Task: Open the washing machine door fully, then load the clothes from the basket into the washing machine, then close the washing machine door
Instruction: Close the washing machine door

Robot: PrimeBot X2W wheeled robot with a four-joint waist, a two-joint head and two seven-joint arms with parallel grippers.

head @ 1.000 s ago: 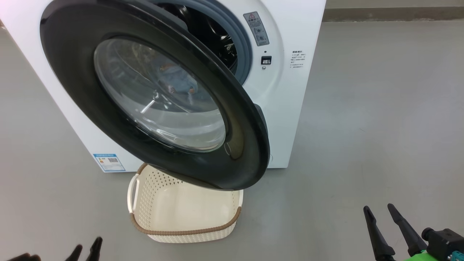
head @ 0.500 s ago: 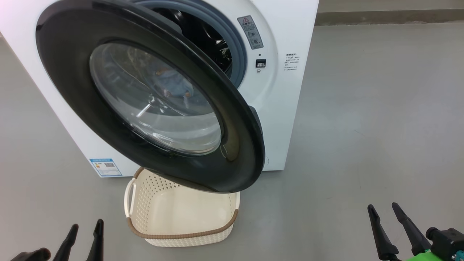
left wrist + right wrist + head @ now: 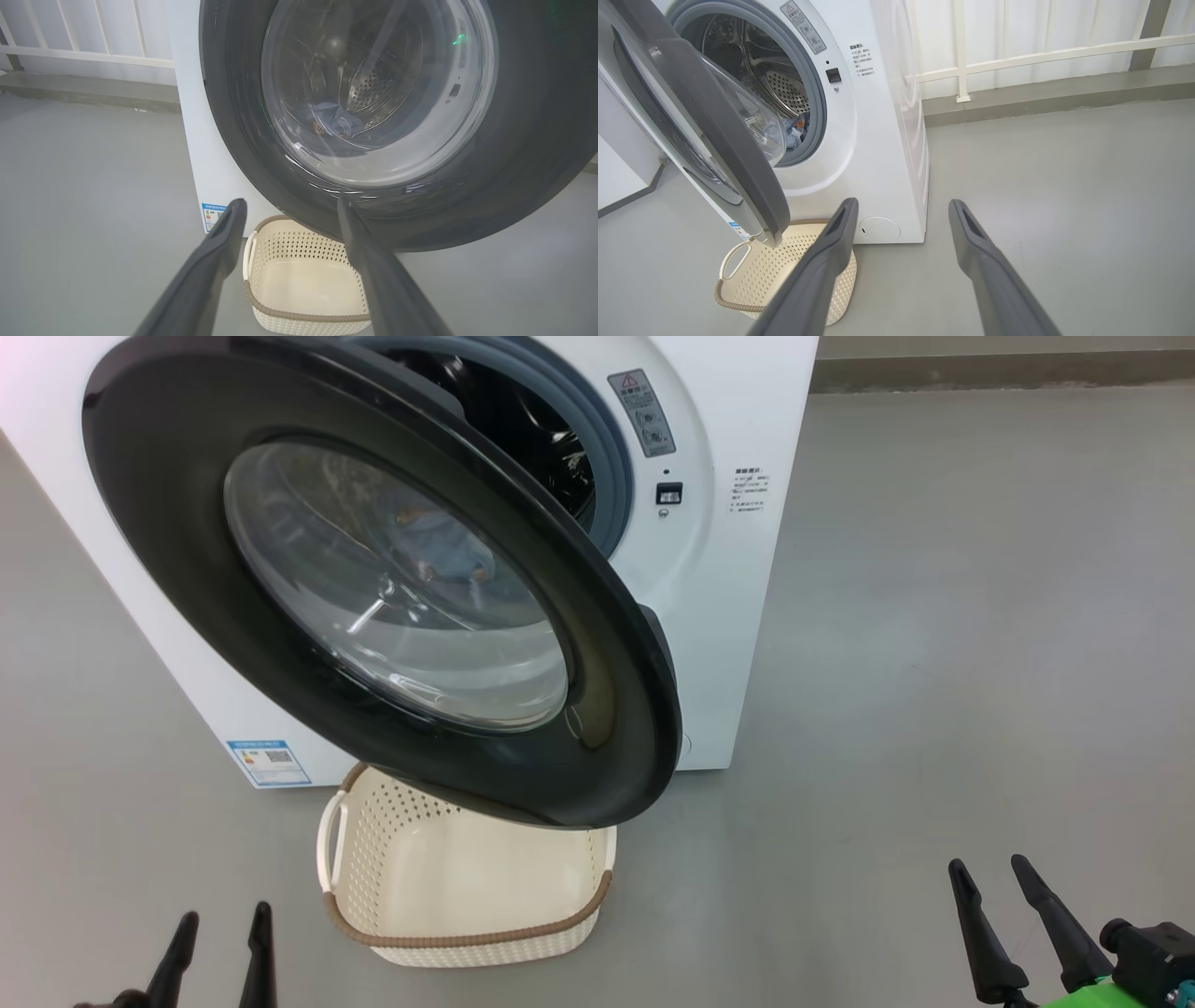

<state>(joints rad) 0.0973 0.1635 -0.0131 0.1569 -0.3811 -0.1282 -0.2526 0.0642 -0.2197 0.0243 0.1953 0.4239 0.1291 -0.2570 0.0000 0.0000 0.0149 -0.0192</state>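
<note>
Both grippers are open and hold nothing. The left gripper [image 3: 224,917] and the right gripper [image 3: 988,866] hang low in front of the washing machine [image 3: 728,616], well apart from it, one on each side, so the door has room to swing.

The washing machine door [image 3: 607,709] stands partly open, swung out from the washing machine's front. The clothes [image 3: 796,133] lie low inside the washing machine, in the drum [image 3: 784,88]. The door glass [image 3: 392,616] blurs them, so I cannot be sure all are there. The basket [image 3: 467,935] sits on the floor [image 3: 934,663] just in front of the washing machine, partly under the door, and looks empty.

I think loading is done, and pushing the door shut comes next.
</note>
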